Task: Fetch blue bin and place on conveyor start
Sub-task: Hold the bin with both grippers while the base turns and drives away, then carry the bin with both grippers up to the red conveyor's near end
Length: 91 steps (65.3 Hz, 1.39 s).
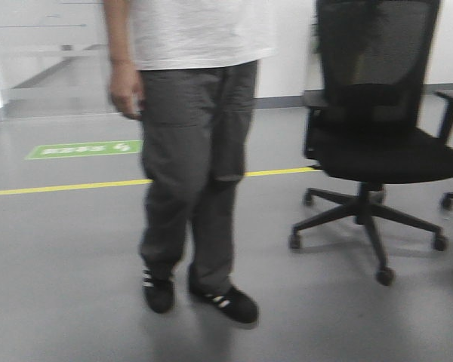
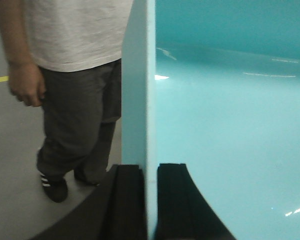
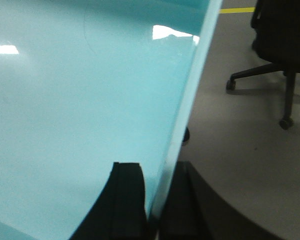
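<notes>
Two arms, one load: the left end effector and the right end effector are each clenched on a wall of the blue bin.
Each end effector pinches a thin turquoise side wall, with one black finger outside and the other inside. The bin hangs between the arms above the grey floor, and what shows of its inside is bare. Beyond it a person stands near and centre, an office chair sits to the right, and a yellow line crosses farther off. No view shows the conveyor start, so this looks like the carrying step, with placing not yet done. The next move calls for steering round the person and chair with both grips firm and level.
</notes>
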Each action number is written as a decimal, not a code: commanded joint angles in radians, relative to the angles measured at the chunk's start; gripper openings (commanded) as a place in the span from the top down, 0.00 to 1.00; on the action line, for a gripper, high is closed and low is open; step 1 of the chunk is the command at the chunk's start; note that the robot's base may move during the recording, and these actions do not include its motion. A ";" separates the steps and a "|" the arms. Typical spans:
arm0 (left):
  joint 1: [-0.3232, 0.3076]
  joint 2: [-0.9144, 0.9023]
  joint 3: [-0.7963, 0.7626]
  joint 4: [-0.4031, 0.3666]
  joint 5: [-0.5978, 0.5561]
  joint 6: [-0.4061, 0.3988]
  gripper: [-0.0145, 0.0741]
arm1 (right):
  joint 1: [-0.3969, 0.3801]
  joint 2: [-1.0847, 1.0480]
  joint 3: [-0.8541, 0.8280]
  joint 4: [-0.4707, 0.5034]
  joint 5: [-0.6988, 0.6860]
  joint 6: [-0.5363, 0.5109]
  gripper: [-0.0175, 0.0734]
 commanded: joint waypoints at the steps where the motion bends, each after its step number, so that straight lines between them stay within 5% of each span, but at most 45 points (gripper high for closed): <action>1: 0.002 -0.014 -0.009 -0.006 -0.067 0.000 0.96 | -0.004 -0.015 -0.004 -0.026 -0.023 -0.028 0.97; 91: 0.002 -0.014 -0.009 -0.006 -0.067 0.000 0.96 | -0.004 -0.015 -0.004 -0.026 -0.023 -0.028 0.97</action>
